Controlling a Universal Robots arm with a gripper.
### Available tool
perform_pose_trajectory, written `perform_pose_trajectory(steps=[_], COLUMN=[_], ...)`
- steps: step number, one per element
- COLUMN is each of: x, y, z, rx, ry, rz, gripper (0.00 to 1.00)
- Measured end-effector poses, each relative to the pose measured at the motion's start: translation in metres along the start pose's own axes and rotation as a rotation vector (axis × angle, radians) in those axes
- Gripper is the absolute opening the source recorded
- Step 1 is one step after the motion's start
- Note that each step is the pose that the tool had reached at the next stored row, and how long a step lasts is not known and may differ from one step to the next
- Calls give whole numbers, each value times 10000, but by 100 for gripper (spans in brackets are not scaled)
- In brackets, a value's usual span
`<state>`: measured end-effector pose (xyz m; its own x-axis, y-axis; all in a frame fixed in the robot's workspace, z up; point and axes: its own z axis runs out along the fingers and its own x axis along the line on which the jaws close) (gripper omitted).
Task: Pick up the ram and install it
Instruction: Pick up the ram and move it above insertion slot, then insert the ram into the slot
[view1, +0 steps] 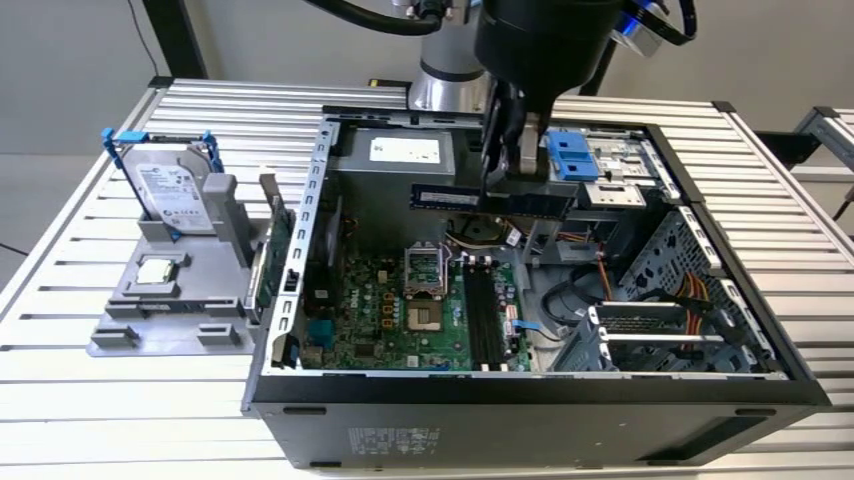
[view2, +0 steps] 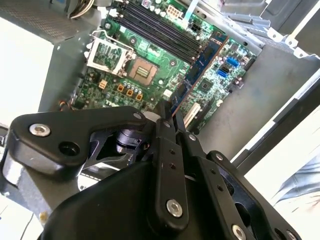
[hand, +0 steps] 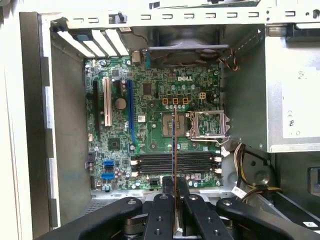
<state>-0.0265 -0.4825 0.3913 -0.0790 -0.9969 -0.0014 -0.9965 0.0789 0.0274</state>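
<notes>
On the exterior view's left, the slatted desk carries a grey holder with a silver hard drive standing upright in it and a processor chip lying flat below. A green expansion card stands on edge just beside the case wall. The open computer case occupies the centre, with the motherboard flat on its floor, the processor socket open and the four black memory slots unoccupied. Above the board, clear of it and touching nothing below, the ram hangs in the gripper. Both wrist views show the fingers drawn narrow and clamped on the stick's upper edge, so that it hangs edge-down from the gripper. The pick-up is judged complete; the work stands at carrying the stick to its slot, with seating not yet done. The stick lies crosswise to the slots in every view, so installation is judged to call for a wrist turn to bring it parallel, then alignment of the contact edge over one slot, and a straight, even press. On the exterior view's right are the blue drive bracket and the drive cage, the latter well apart from the stick.
</notes>
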Motion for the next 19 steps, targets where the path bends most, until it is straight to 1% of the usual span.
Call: perform_pose_trajectory(steps=[2,9,10,13,16,19], x=[-7,-18,-27,-92,-117,-128], y=[-2,-7,-11,-31,-52,-65], z=[0,1,0,2,7,10], rx=[0,0,0,1,3,3], ry=[-3,-4,-4,-6,-6,-3], rz=[99,133,133,133,92,-24], gripper=[0,0,0,0,0,0])
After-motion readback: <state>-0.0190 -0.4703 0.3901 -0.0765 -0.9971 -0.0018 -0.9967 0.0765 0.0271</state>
